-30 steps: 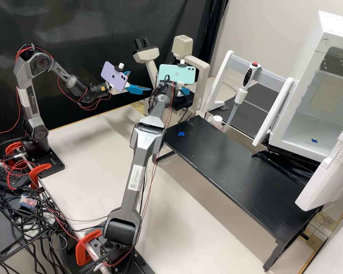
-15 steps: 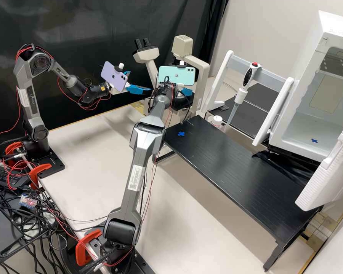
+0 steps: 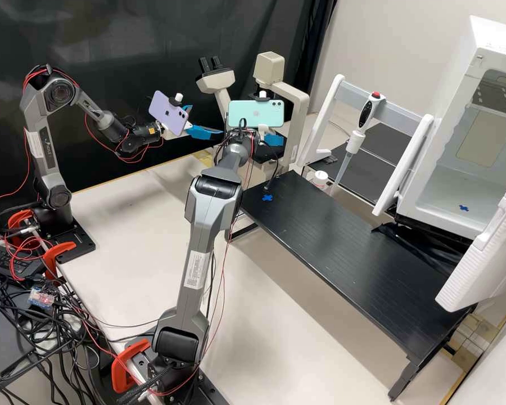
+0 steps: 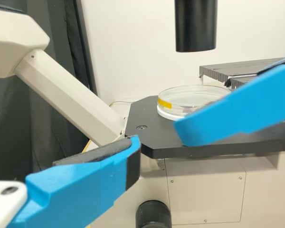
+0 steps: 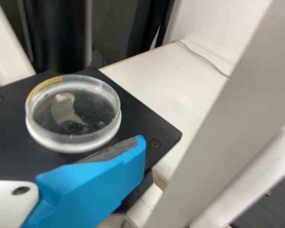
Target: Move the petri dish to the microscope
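The right gripper point(image 3: 274, 140) has drawn back slightly since the earlier frames; its jaws appear open, one being hard to make out. Left gripper point(image 3: 207, 120): unmoved, jaws apart. Petri dish point(image 5: 73, 114): ungripped on the microscope's point(image 3: 298, 121) black stage point(image 5: 145, 121).

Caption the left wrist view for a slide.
Petri dish on the microscope's black stage, open left gripper in the foreground.
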